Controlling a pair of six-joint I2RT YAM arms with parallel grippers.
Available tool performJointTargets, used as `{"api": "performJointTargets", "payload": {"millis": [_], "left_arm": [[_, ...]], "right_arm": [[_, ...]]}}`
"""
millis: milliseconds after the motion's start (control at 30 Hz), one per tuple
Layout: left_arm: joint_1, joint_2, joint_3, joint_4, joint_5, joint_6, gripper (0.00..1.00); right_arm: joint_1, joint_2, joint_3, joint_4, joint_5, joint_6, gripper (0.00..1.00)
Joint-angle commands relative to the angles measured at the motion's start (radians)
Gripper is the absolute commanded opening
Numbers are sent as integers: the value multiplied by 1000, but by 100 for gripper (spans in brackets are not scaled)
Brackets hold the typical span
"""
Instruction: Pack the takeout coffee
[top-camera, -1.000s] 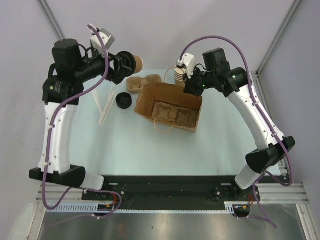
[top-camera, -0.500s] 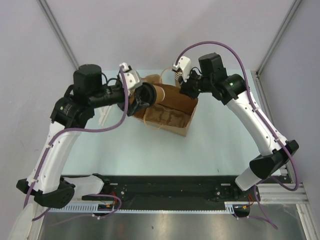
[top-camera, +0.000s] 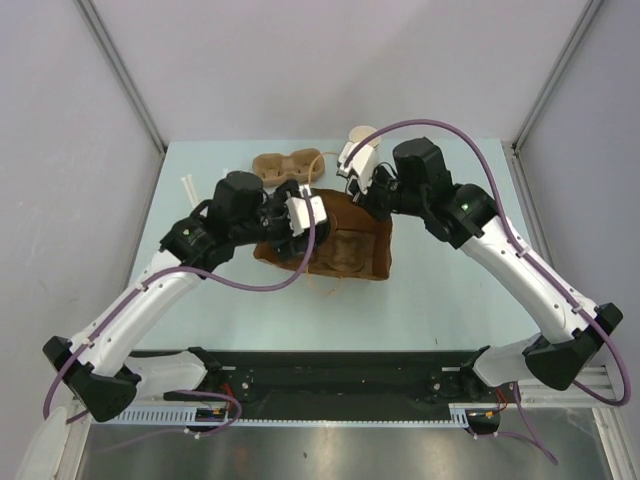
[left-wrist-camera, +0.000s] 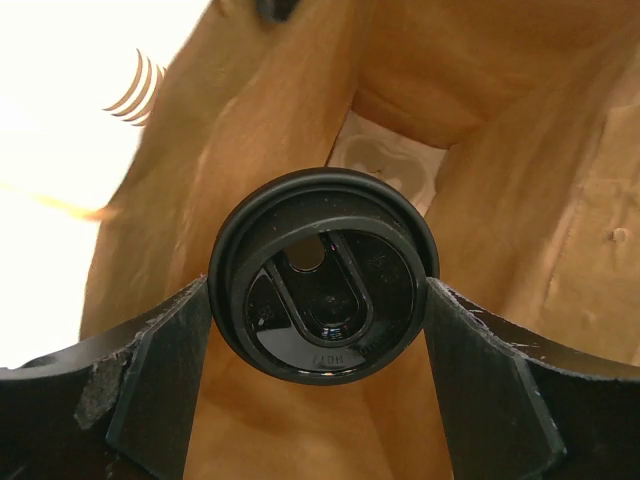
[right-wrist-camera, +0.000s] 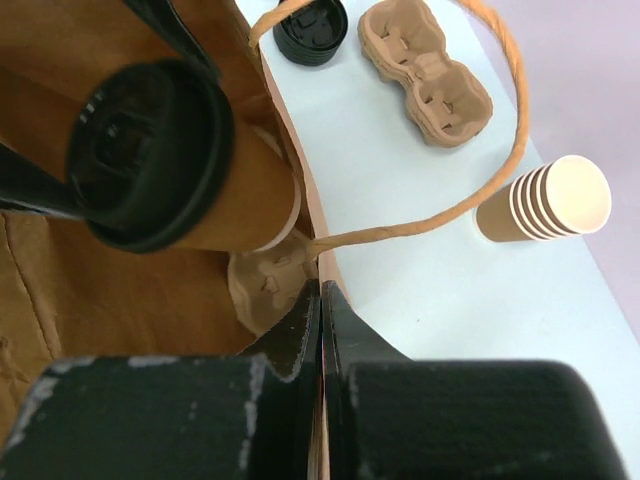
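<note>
So, mostly there I'd say. The coffee (left-wrist-camera: 325, 285) is off the tabletop (top-camera: 450, 290) and already inside the mouth of the bag (left-wrist-camera: 480, 60). It sits dead centre of the left wrist view, lid facing the camera. The left gripper (left-wrist-camera: 320, 312) has its jaws clamped on either side of it. The right gripper (right-wrist-camera: 320, 300), jaws pressed together, pinches the bag's rim at the bottom middle of its view, holding it open. What's left is to lower the cup into the tray (right-wrist-camera: 262, 285) down in the bag, let go and pull out. It doesn't look seated yet.
</note>
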Motion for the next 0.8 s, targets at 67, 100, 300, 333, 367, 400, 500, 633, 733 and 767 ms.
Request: {"api": "performJointTargets", "payload": {"millis": [67,100,300,333,367,400,500,633,733,767], "left_arm": [[-40,-54,-136,164,-59,79,33],[-43,-57,-151,172,-63,88,33],[-59,-77,-234,202,-67,128,32],[-59,-80,-245,207,-67,130,32],[-59,-81,-263,210,-66,133,32],[-59,-86,-274,222,-67,139,32],[-60,-106,-332,253,-70,156,32],[-60,-135,-409,302,-78,174,32],[-60,-144,-452,344,-87,177,32],[-60,-144,-467,354,-89,177,32]], "right_arm": [[33,-67,-51,140,60,-22,0],[39,-70,-54,148,70,-12,0],[76,-105,-99,198,162,5,0],[81,-113,-108,206,184,0,0],[90,-117,-123,214,192,-2,0],[94,-125,-135,236,203,-3,0],[111,-148,-177,263,215,-20,0],[162,-177,-223,278,254,-37,0],[212,-193,-257,299,292,-51,0],[222,-191,-260,298,300,-49,0]]}}
